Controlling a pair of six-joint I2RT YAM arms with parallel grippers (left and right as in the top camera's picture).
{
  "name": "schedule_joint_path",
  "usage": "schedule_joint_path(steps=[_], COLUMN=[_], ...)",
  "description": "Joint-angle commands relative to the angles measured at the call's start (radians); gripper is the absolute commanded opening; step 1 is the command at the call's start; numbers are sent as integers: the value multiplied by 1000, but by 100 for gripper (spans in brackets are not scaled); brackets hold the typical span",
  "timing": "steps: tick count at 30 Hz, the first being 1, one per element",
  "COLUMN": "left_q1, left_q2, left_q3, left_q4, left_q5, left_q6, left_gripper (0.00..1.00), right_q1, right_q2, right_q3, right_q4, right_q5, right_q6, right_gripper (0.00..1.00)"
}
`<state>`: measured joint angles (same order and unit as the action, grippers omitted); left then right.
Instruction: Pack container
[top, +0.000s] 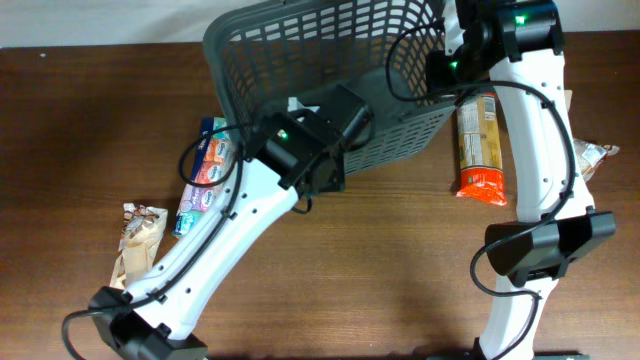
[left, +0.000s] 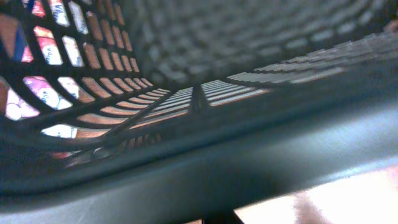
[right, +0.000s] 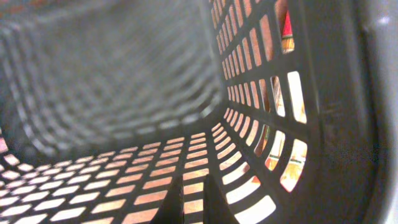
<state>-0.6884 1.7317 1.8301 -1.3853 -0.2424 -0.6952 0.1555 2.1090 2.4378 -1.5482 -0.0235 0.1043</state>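
Left hand (top: 345, 120) and right hand (top: 440, 72) pinch the turned basket's (top: 290, 50) rim; setting it straight between them likely comes next.

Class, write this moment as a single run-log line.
container: upright, turned at an angle | left gripper: shut on container | right gripper: shut on container | snack packs: outside, on table

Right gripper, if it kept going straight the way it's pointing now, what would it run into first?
Most likely the basket: the right gripper is at its rim, looking inside, so the blurred floor would come first. How deep that lies is unclear.
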Motion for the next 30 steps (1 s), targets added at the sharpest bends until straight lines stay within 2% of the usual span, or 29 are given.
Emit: schedule_joint_path(steps=[1,17,30], left_q1=[58,238,256], left_q2=[5,5,0], left_q3=[3,3,3], left_q4=[4,-5,-3], left_q5=[-11,-12,-7], left_q6=[21,118,174], left_gripper=[2,2,2], right_q1=[8,8,8], right_q2=[5,5,2], right_q3=[7,7,15], right_q4=[-24,-90,-109], right_q5=[10,9,9], right_q6=[-3,-3,-3], right_gripper=[4,4,4])
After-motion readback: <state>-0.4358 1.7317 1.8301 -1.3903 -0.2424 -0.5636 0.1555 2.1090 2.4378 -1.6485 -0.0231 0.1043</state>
